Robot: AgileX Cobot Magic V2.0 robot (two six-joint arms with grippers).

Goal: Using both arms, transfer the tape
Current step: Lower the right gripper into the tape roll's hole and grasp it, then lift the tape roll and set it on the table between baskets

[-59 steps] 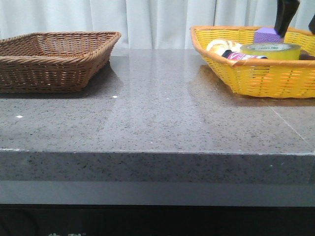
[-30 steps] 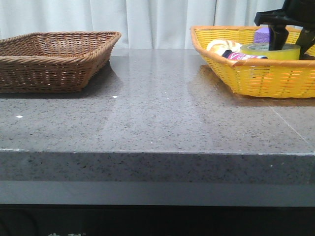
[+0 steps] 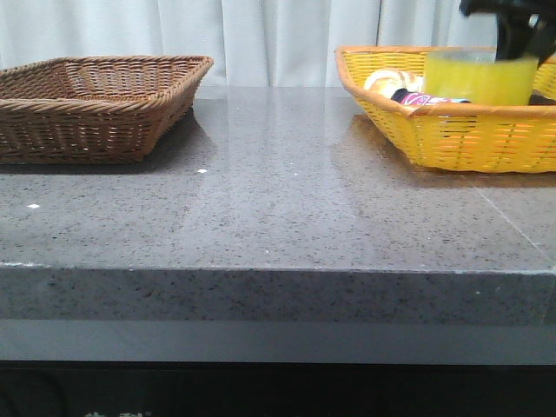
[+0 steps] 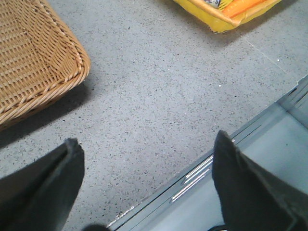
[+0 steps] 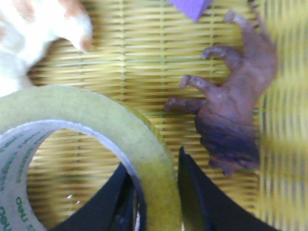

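The tape [image 3: 479,78], a wide translucent yellow roll with a white core printed in green, hangs blurred partly inside the yellow basket [image 3: 469,139] at the table's right. My right gripper [image 3: 514,26] is shut on its wall. In the right wrist view the roll [image 5: 96,120] is at the lower left and the gripper [image 5: 159,192] has one finger inside the core and one outside. My left gripper [image 4: 144,187] is open and empty over the table's front edge, out of the front view.
A brown wicker basket [image 3: 95,104] stands at the far left; its corner shows in the left wrist view [image 4: 33,72]. The yellow basket holds a purple cube [image 5: 190,7], a brown hand-shaped toy [image 5: 231,106], a white and orange object [image 5: 33,33] and a pink tube [image 3: 426,100].
My right gripper came down onto the tape in the yellow basket, shut on its wall and has lifted it a little. The purple cube is now hidden behind it in the front view.
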